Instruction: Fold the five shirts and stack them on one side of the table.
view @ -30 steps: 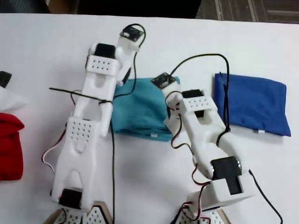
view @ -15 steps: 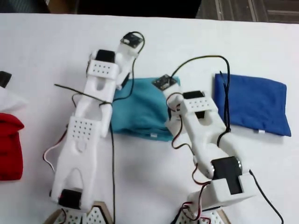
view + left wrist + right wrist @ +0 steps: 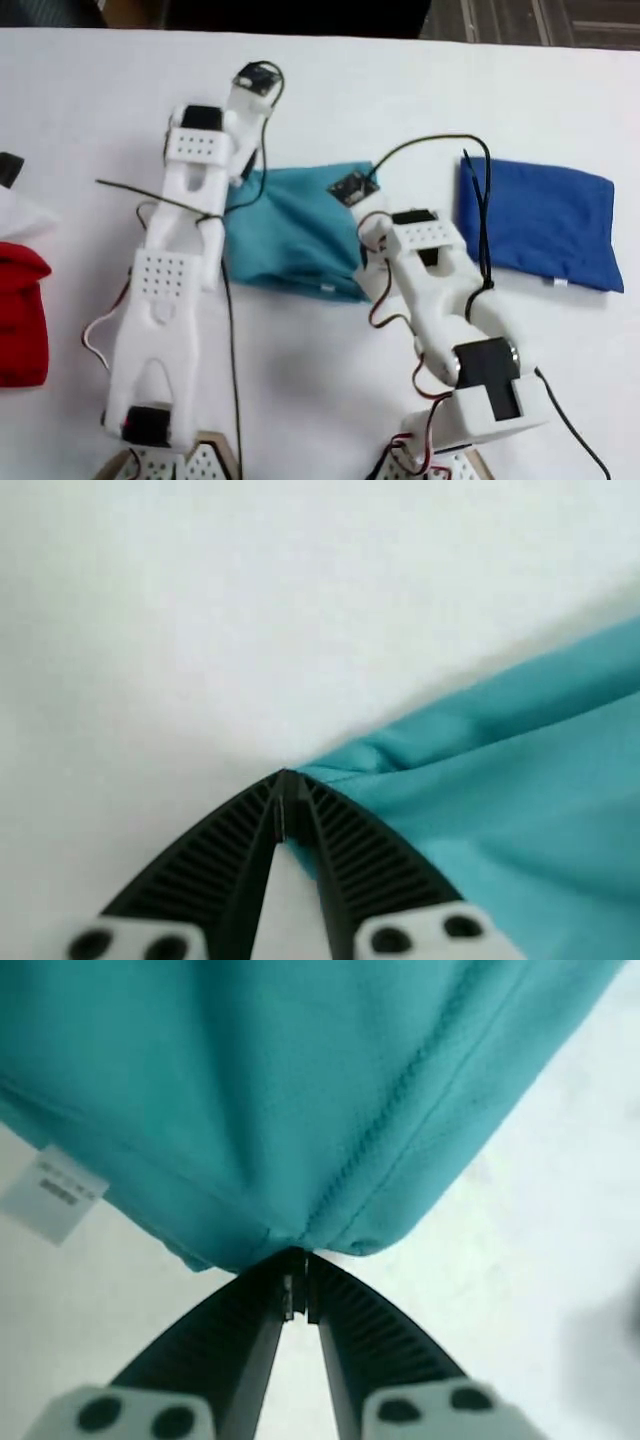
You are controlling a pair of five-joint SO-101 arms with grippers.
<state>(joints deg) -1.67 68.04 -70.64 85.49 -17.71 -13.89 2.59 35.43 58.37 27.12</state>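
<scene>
A folded teal shirt (image 3: pixel 295 235) lies mid-table between the two arms. My left gripper (image 3: pixel 287 800) is shut on the shirt's far left corner (image 3: pixel 350 765), which bunches at the fingertips. My right gripper (image 3: pixel 298 1285) is shut on the near right corner of the teal shirt (image 3: pixel 280 1080), close to its white label (image 3: pixel 55 1195). In the high view the left gripper (image 3: pixel 243 182) sits at the shirt's left edge, and the right arm's wrist (image 3: pixel 400 240) covers the shirt's right edge. A folded blue shirt (image 3: pixel 540 220) lies flat at the right.
A red shirt (image 3: pixel 22 310) lies crumpled at the left edge of the table, with a white cloth (image 3: pixel 15 215) just behind it. The table's far edge (image 3: pixel 320 35) runs along the back. Black cables loop above both arms.
The left arm has shifted left, and the teal shirt's left side has slid left with it. The left arm's wrist has also moved farther back.
</scene>
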